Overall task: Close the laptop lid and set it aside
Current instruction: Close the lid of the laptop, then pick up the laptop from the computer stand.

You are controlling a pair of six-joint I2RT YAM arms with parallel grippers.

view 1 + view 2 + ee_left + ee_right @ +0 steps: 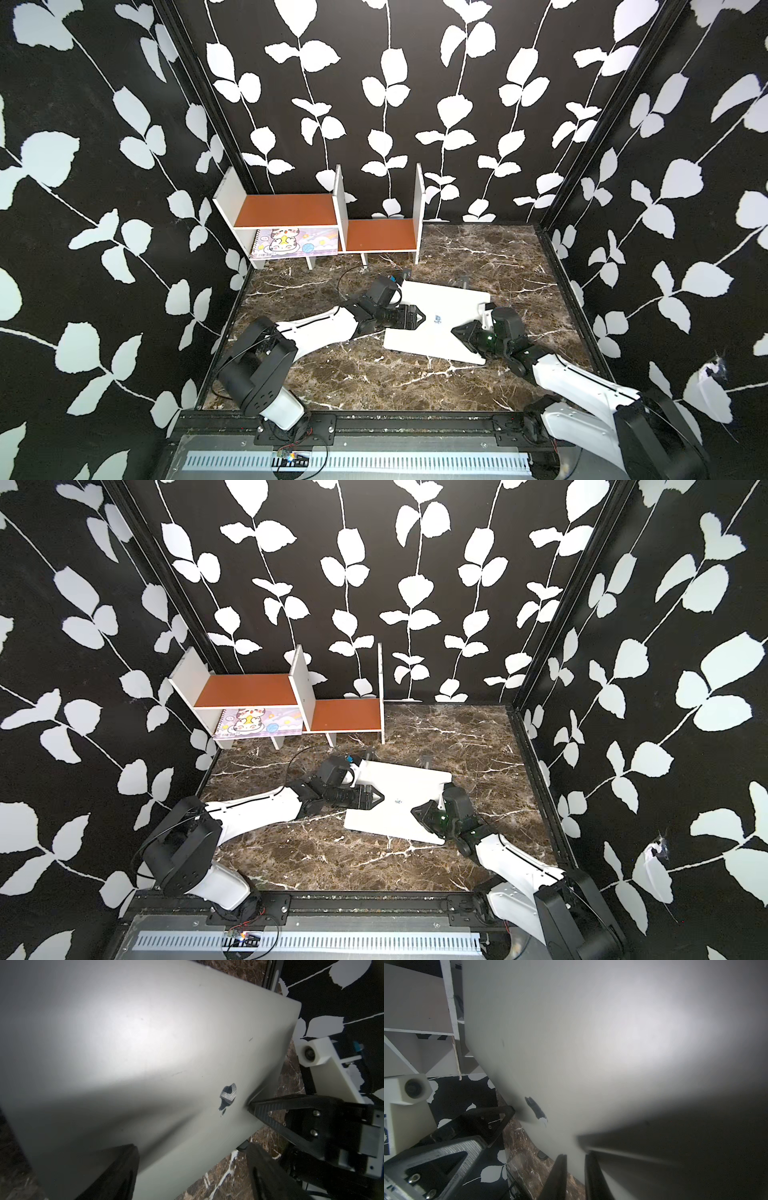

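The silver laptop [440, 303] [399, 787] lies on the marble table with its lid [145, 1043] [612, 1043] shut and the logo facing up. My left gripper [422, 319] [380, 799] [191, 1147] is at its left edge, jaws open. Both fingers are over the left part of the lid. My right gripper [455, 332] [413, 811] [575, 1155] is at the right side, shut. Its tip [250, 1105] rests on the lid near the logo and holds nothing.
A white shelf [291, 212] with orange boards stands at the back left, with a cartoon-cat notebook [286, 243] under it. Black stand parts [463, 282] stick out behind the laptop. A thin cable [345, 278] loops near the left wrist. Patterned walls close in three sides.
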